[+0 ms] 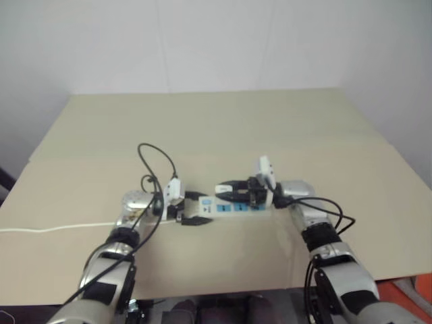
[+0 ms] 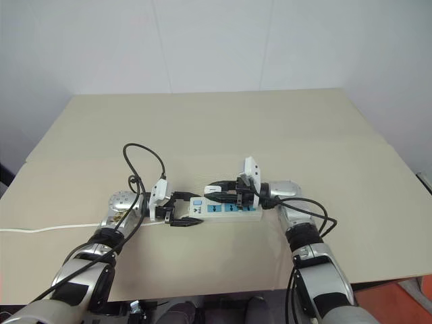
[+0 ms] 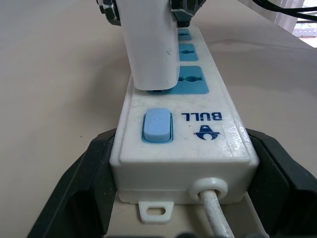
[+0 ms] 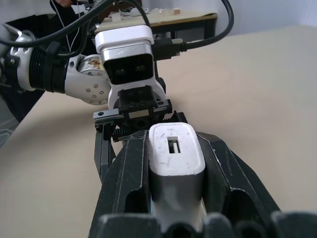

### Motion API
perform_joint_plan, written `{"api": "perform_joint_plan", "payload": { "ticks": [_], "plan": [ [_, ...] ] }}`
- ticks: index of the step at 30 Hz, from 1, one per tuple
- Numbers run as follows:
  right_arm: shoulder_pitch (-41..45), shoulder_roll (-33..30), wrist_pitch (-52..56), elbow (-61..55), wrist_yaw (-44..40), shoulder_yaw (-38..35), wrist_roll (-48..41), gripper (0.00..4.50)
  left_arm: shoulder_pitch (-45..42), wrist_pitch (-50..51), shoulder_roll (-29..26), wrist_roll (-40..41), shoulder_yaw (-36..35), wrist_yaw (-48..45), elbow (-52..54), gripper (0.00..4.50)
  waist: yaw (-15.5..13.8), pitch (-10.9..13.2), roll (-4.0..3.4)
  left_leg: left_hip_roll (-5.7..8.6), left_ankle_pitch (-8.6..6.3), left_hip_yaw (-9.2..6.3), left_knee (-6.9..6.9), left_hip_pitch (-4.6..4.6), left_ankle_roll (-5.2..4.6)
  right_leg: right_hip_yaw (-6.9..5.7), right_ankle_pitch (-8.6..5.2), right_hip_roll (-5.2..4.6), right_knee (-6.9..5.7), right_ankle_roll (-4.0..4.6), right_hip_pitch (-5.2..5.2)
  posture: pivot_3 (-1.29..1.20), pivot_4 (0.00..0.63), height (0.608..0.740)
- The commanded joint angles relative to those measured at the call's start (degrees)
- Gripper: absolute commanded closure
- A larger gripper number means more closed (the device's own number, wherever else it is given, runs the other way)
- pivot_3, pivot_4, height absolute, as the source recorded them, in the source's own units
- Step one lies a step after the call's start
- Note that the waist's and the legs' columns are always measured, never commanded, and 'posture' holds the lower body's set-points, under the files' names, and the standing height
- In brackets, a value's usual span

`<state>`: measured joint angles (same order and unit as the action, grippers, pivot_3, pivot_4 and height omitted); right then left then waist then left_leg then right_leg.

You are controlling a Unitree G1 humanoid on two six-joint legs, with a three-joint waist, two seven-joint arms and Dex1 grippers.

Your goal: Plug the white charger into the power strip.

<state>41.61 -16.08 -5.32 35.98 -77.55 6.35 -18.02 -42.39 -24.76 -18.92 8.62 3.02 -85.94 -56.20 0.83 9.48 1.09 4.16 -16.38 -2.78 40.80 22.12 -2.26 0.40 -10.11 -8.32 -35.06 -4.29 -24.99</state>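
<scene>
Power strip (image 3: 198, 124) long axis left-right; charger (image 3: 148, 44) upright over it

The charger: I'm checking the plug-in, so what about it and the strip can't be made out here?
- Prongs of the charger: left wrist view, hidden under its own body, so seating depth in the strip is unclear.
- First socket: left wrist view, partly covered by the charger.
- Cord: left wrist view, cut off by the edge.
- Strip in the right wrist view: hidden behind the right pincer and charger.
</scene>
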Motion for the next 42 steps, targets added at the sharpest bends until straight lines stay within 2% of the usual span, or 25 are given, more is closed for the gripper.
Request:
{"api": "perform_joint_plan", "payload": {
  "ticks": [1, 9, 19, 31, 40, 41, 42],
  "plan": [
    [-1.46, 0.57, -3.81, 3.24, -2.54, 1.04, 1.77, 3.39, -0.33, 0.24, -0.31, -1.44, 1.26, 0.02, -0.44, 1.23, 0.01, 0.0, 0.0, 0.0, 0.0, 0.0, 0.0, -0.01, 0.0, 0.0, 0.0, 0.0, 0.0, 0.0, 0.01, 0.0, 0.15, 0.74],
    [-0.13, 0.86, -8.62, 11.47, -4.0, 2.33, 4.43, 3.39, -0.24, 0.26, -0.58, -1.29, 1.54, -0.28, -0.29, 1.23, 0.16, -0.04, -0.01, -0.02, -0.09, -0.02, -0.1, -0.54, -0.15, -0.01, -0.01, 0.01, 0.07, 0.0, 0.5, 0.0, 0.15, 0.74],
    [3.47, 2.18, -7.11, 18.91, -3.58, 3.19, 7.42, 3.39, 0.06, 0.17, -0.88, -1.2, 1.81, -0.63, -0.01, 1.23, 0.64, -0.12, -0.03, -0.08, -0.21, -0.03, -0.17, -0.9, -0.32, 0.01, -0.01, 0.03, 0.07, 0.0, 0.73, 0.0, 0.15, 0.74],
    [2.62, 2.77, -11.36, 20.05, -2.51, 1.88, 7.67, 3.39, 0.4, 0.42, -0.98, -1.22, 1.85, -0.33, 0.49, 1.23, 1.18, -0.39, -0.06, -0.09, -0.22, -0.05, -0.19, -1.01, -0.33, 0.03, -0.01, 0.03, 0.07, 0.0, 0.79, 0.0, 0.15, 0.74],
    [2.93, 2.0, -12.7, 19.42, -3.23, 0.78, 7.88, 0.25, 0.14, -0.01, -0.79, -1.48, 1.96, -0.07, -0.16, 1.23, 1.1, -0.41, -0.04, -0.09, -0.22, -0.07, -0.22, -1.0, -0.33, 0.02, -0.01, 0.02, 0.08, 0.0, 0.79, 0.0, 0.15, 0.74],
    [2.9, 1.83, -12.71, 19.33, -3.42, 0.73, 7.87, 0.03, 0.1, 0.04, -0.71, -1.41, 1.9, -0.04, -0.21, 1.23, 1.09, -0.41, -0.04, -0.09, -0.22, -0.08, -0.22, -1.0, -0.33, 0.02, -0.01, 0.02, 0.08, 0.0, 0.79, 0.0, 0.15, 0.74],
    [2.91, 1.66, -12.64, 19.31, -3.62, 0.67, 7.84, 0.03, 0.0, 0.33, -0.6, -1.3, 1.81, 0.0, -0.33, 1.23, 1.05, -0.41, -0.04, -0.09, -0.22, -0.08, -0.22, -1.0, -0.33, 0.02, -0.01, 0.02, 0.09, 0.0, 0.79, 0.0, 0.15, 0.74]
  ]
}}
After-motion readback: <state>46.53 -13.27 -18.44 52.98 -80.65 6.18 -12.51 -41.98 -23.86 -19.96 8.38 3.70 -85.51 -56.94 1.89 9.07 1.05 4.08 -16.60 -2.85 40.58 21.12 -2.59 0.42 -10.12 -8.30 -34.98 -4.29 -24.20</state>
